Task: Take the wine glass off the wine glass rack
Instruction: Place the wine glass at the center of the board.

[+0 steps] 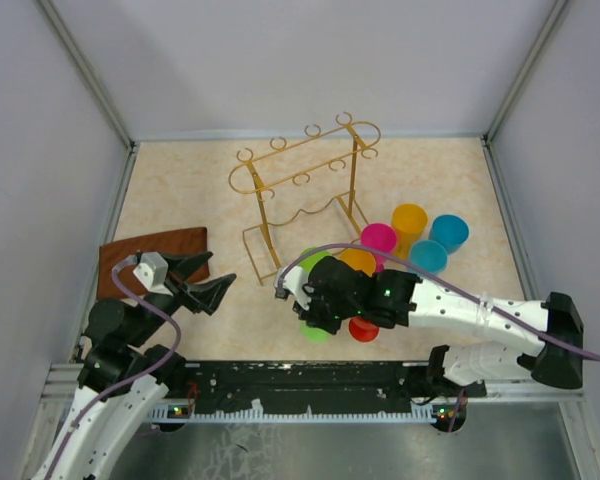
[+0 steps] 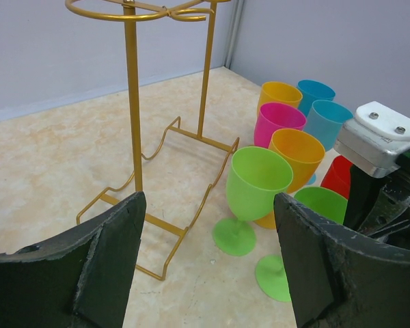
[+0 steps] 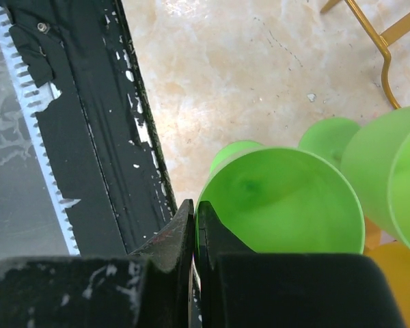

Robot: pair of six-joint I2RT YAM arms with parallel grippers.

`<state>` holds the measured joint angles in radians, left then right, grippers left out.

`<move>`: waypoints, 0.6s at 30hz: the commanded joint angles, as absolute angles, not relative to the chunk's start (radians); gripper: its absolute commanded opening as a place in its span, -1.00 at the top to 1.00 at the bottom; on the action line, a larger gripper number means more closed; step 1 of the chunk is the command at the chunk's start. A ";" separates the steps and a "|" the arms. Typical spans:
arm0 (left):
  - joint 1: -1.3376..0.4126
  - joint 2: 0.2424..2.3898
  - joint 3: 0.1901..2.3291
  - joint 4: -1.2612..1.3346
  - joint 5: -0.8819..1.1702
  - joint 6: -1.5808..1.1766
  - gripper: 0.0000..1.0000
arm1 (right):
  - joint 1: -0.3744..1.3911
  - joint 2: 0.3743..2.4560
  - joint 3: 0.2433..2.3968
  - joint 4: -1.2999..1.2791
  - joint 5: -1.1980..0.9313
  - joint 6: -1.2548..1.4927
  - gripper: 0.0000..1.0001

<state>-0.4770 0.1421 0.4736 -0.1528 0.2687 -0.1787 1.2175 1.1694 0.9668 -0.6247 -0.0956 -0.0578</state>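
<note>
The gold wine glass rack (image 1: 263, 214) (image 2: 131, 102) stands at the middle back of the table, and nothing hangs from its rails. My right gripper (image 1: 315, 305) (image 3: 195, 213) is shut on the rim of a green wine glass (image 1: 316, 333) (image 3: 280, 205), one finger inside the bowl and one outside. That glass (image 2: 320, 205) stands upright with its foot (image 2: 273, 277) on the table. A second green wine glass (image 2: 257, 179) stands right beside it. My left gripper (image 1: 215, 278) (image 2: 208, 263) is open and holds nothing, raised at the left and facing the rack's base.
Several coloured glasses stand right of the rack: pink (image 1: 378, 240), orange (image 1: 409, 222), blue (image 1: 448, 232), teal (image 1: 428, 257), another orange (image 1: 358, 262) and red (image 1: 363, 329). A brown mat (image 1: 145, 256) lies at the left. The black front rail (image 3: 89, 137) is close in front of the held glass.
</note>
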 commanded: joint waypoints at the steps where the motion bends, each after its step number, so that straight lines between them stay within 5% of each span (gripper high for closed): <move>1: -0.476 0.135 0.480 -0.157 0.258 -0.163 -0.63 | 1.228 1.203 0.999 -0.692 -0.031 -0.049 1.00; 18: -0.476 0.146 0.487 -0.133 0.273 -0.171 -0.63 | 1.228 1.101 0.982 -0.709 -0.008 -0.055 0.90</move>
